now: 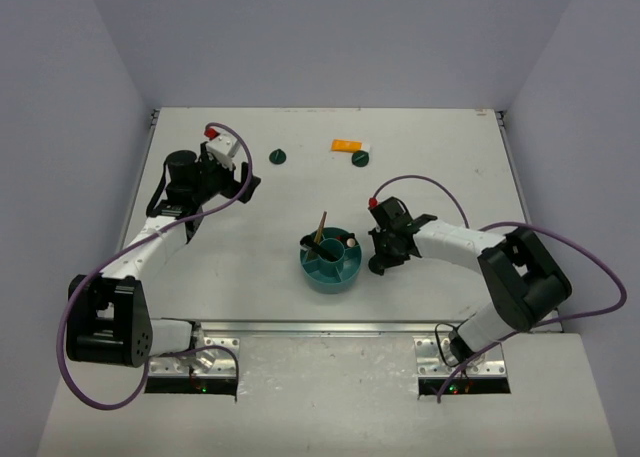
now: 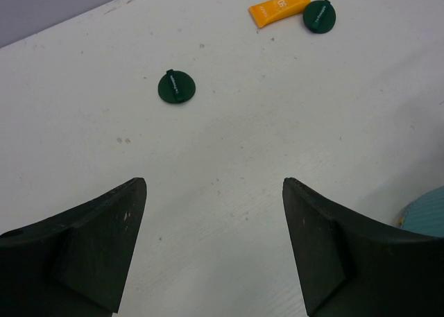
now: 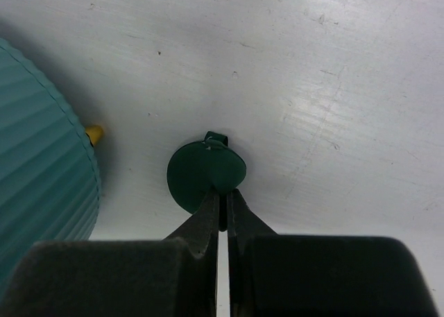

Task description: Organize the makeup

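1. The divided bowl (image 1: pixel 330 269) is sitting on the table (image 1: pixel 450 147), brushes (image 1: pixel 320 232) leaning in it.
2. Far behind it, the left compact (image 1: pixel 278 157) and right compact (image 1: pixel 360 159) are lying, the packet (image 1: pixel 350 145) just beside the latter.
3. The 3rd compact (image 3: pixel 205 171) is being held just right of the bowl by the right gripper (image 3: pixel 222 195).

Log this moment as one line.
left hand open | right hand shut on green compact beside teal bowl | two compacts, orange packet on table

One dark green compact (image 1: pixel 278 157) lies flat, a second compact (image 1: pixel 360 159) sits just beside the orange-and-white packet (image 1: pixel 350 145), and a third compact (image 3: pixel 206 175) is pinched by its rim in the right gripper (image 3: pixel 223 195) beside the teal bowl (image 1: pixel 330 280), in which a tan brush (image 1: pixel 320 229) leans.
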Robot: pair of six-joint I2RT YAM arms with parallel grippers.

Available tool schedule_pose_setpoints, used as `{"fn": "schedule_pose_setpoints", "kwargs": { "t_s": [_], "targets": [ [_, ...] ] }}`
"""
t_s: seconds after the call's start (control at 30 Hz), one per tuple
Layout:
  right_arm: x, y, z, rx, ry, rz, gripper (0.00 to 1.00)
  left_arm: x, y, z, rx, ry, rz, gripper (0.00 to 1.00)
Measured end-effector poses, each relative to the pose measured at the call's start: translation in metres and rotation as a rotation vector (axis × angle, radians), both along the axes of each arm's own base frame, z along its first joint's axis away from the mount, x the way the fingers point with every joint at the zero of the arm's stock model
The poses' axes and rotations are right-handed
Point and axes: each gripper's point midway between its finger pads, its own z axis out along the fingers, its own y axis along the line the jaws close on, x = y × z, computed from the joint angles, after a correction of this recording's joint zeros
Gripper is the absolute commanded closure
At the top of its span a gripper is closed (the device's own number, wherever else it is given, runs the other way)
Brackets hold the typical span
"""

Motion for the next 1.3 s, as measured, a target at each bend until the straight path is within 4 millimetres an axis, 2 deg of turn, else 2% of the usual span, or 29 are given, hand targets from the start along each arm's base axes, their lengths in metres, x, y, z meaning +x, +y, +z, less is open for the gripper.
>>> {"fn": "schedule_pose_setpoints", "kwargs": {
  "t_s": [0.1,0.17,0.23,0.33,0.43,0.53,0.63,0.8,1.07,1.3],
  "targets": [
    [0.002,-0.008,0.007,-0.030,-0.041,0.016,1.00,-0.001,0.000,-0.001,0.003,0.005,0.000,0.23],
    [0.008,-0.015,0.022,-0.052,-0.102,0.042,1.00,-0.001,0.000,-0.002,0.003,0.009,0.000,0.23],
    [0.019,-0.017,0.045,-0.051,-0.207,0.094,1.00,-0.001,0.000,-0.002,0.003,0.011,0.001,0.23],
    [0.040,-0.013,0.092,-0.021,-0.432,0.201,1.00,-0.002,0.000,-0.002,0.002,0.012,0.000,0.23],
    [0.047,-0.002,0.133,0.008,-0.658,0.414,1.00,-0.001,0.000,-0.002,0.002,0.009,0.000,0.23],
    [0.036,0.016,0.148,0.040,-0.777,0.674,1.00,-0.001,0.000,-0.001,0.002,0.007,0.000,0.23],
    [0.016,0.036,0.148,0.076,-0.825,0.963,1.00,-0.001,0.000,0.000,0.002,0.005,0.000,0.23],
    [-0.010,0.056,0.143,0.143,-0.857,1.256,1.00,-0.002,0.000,0.004,0.002,-0.008,0.001,0.23],
    [-0.035,0.078,0.152,0.249,-0.918,1.509,1.00,-0.003,0.000,0.006,0.002,-0.012,0.001,0.23],
    [-0.050,0.089,0.132,0.299,-0.867,1.624,1.00,-0.002,0.001,0.006,0.002,-0.012,0.002,0.23]
  ]
}}
